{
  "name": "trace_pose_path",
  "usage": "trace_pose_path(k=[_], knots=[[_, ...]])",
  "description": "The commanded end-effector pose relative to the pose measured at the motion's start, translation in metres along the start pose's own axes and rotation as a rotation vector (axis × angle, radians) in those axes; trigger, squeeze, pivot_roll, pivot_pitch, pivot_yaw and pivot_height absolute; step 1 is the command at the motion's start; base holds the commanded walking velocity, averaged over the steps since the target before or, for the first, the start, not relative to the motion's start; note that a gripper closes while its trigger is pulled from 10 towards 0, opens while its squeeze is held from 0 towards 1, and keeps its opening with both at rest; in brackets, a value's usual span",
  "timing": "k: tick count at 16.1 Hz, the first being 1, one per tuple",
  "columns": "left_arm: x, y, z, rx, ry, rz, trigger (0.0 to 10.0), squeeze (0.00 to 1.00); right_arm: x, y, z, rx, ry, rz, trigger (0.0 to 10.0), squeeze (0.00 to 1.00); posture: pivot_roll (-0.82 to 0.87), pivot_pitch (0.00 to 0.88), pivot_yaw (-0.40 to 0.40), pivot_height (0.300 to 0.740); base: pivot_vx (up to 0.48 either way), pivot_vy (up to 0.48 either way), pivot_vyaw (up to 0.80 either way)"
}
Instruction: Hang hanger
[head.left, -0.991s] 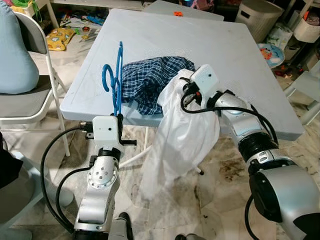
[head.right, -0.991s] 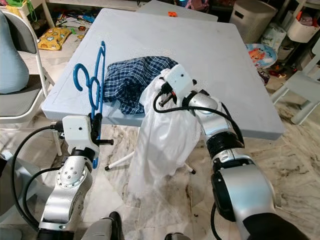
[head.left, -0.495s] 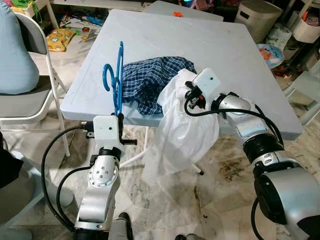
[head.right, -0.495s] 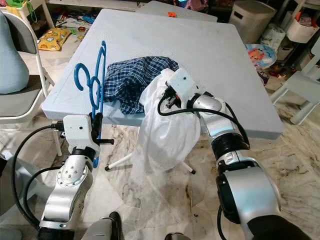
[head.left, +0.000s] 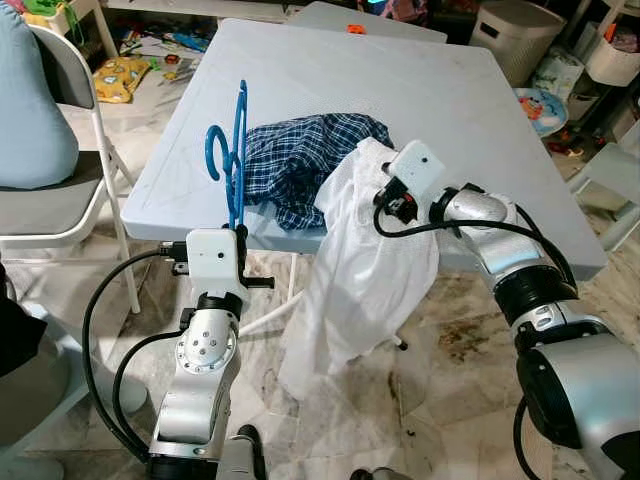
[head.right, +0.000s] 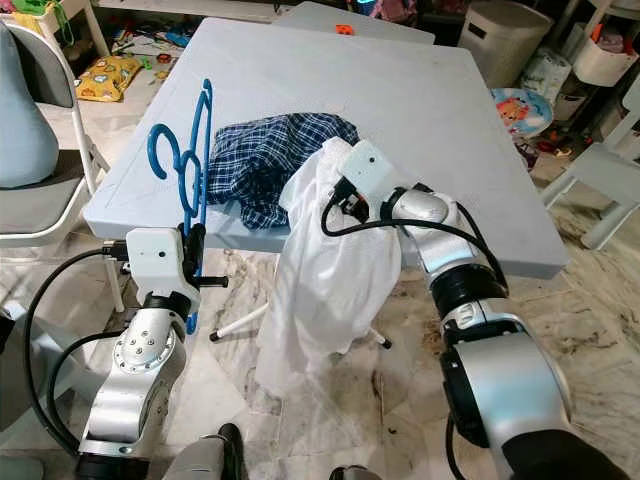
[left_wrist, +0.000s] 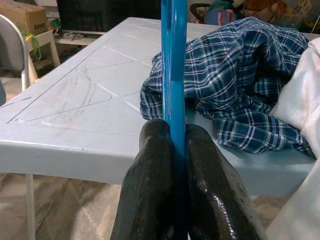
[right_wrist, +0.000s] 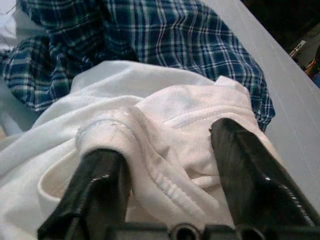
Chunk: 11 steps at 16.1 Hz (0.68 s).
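Left eye view: the left hand (head.left: 238, 232) is standing at 7 o'clock of the frame, just off the near edge of the pale blue bench (head.left: 470, 110), and is gripping the lower part of a blue hanger (head.left: 232, 158). The hanger is standing upright, its hook curling toward 10 o'clock above the bench edge. A blue plaid shirt (head.left: 300, 155) is lying crumpled on the bench at the hanger's 3 o'clock. The right hand (head.left: 372, 190) is reaching in from 4 o'clock and is buried in the top of a white garment (head.left: 365, 280), which is draping over the bench edge and hanging toward the marble floor (head.left: 440, 400). A grey folding chair (head.left: 55, 200) is standing at 9 o'clock.

Right eye view: the same layout is showing. A white bin (head.right: 505, 35) is standing at 1 o'clock beyond the bench, with toys lying on the floor at 11 o'clock.

Left wrist view: the two black fingers (left_wrist: 150, 190) are pressing closed on the hanger bar, which is running straight up toward 12 o'clock. The plaid shirt is lying just beyond, at 2 o'clock.

Right wrist view: the fingers (right_wrist: 250, 170) are standing spread apart, with a ribbed white hem bunched between them; whether they are clamping the cloth cannot be told.
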<state>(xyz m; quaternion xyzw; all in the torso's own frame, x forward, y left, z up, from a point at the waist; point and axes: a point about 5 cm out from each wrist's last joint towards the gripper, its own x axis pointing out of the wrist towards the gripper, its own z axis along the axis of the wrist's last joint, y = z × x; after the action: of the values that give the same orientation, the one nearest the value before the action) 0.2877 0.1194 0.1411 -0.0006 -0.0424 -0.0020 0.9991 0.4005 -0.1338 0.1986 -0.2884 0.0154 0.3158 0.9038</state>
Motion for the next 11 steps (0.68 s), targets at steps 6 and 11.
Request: trace_pose_path(k=[6, 11], knots=[[0.0018, -0.0038, 0.0004, -0.003, 0.002, -0.019, 10.0, 0.0, -0.0076, -0.01, -0.0057, -0.086, 0.085, 0.031, 10.0, 1.0, 0.02, 0.122, -0.072, 0.74, 0.0, 0.0, 0.0], [0.0015, -0.0064, -0.0007, -0.006, 0.007, -0.03, 10.0, 0.0, -0.0072, -0.0108, -0.0059, -0.122, 0.105, 0.009, 10.0, 1.0, 0.02, 0.123, -0.07, 0.74, 0.0, 0.0, 0.0]])
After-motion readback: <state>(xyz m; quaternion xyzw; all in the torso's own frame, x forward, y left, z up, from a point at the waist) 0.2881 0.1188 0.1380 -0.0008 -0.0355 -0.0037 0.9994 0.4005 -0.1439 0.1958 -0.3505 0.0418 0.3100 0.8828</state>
